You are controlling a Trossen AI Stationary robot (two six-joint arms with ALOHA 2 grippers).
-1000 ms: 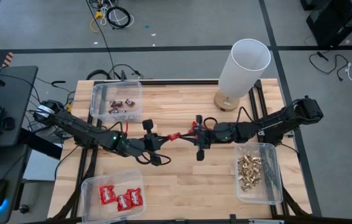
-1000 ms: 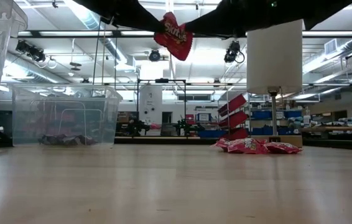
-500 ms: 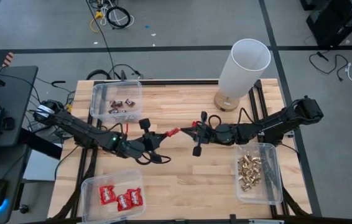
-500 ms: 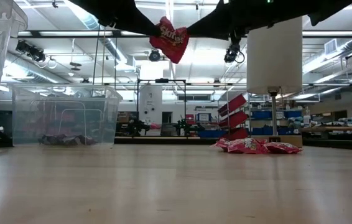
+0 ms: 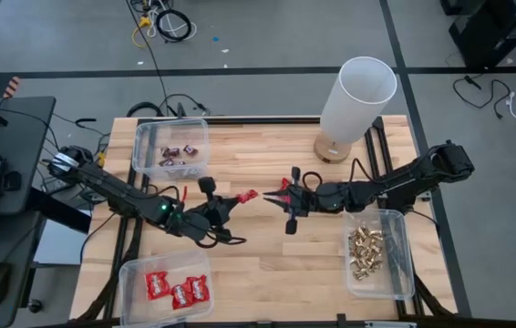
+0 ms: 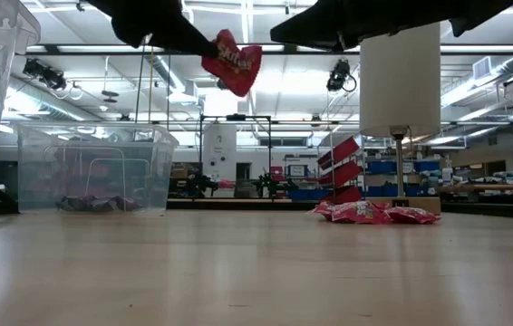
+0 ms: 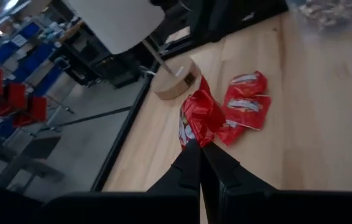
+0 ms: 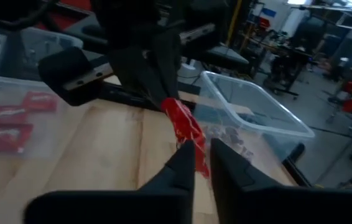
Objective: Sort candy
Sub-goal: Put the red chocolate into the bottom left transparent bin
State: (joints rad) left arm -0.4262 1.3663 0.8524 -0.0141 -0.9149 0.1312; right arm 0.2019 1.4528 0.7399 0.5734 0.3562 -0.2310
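Note:
A shiny red candy packet hangs high over the middle of the table, with my left gripper shut on it. The low view shows the packet in the air, apart from the right arm's dark shape. My right gripper faces it from the table's right. Its fingers stand a narrow gap apart, just short of the packet. A few more red packets lie flat on the wood beside the lamp base. My left gripper pinches one end of the red packet between its two fingers. The fingers come roughly level from the table's left. The crumpled packet sticks out beyond the fingertips toward my right gripper, lifted clear of the table.
A clear bin at the far left holds dark mini bars. The bin at the near left holds red packets, and the bin at the right holds gold pieces. A white lamp stands at the far right.
A second ago both grippers held the red packet between them. My right gripper has let go of it. My left gripper has drawn the packet toward the table's left and turned a little, so the packet now hangs from the left fingers alone.

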